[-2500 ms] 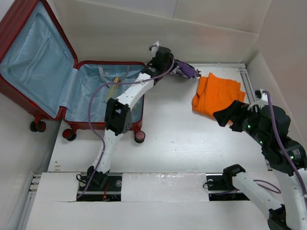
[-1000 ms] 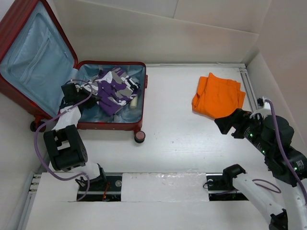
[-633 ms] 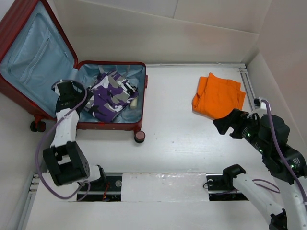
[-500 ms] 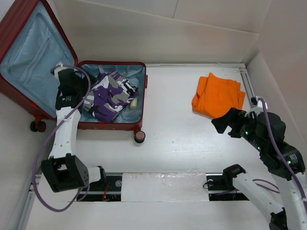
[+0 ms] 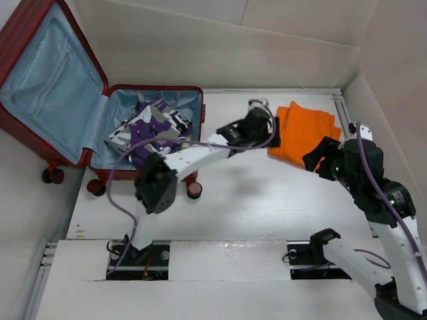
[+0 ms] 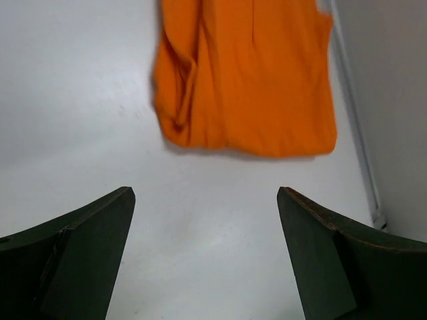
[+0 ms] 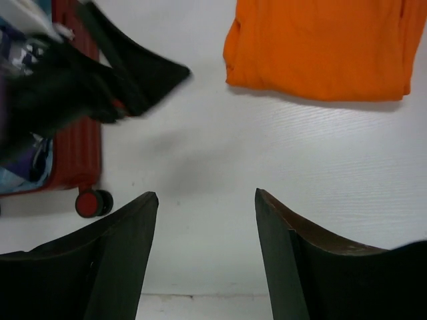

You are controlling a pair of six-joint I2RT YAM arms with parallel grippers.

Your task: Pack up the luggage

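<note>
Nearest, the right tool hangs spread and empty over the worktop's right side; the left tool, likewise spread and empty, hovers just short of the orange garment near the far right corner, not yet packed; at the far left corner the luggage lies open with a purple patterned garment inside; roughly half done, I judge.

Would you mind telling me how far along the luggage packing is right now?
Done: the purple patterned garment lies inside the open luggage. In hand: nothing held; the left gripper hangs open just short of the orange garment, the right gripper open nearby. Left: grasp the orange garment, put it in.
</note>
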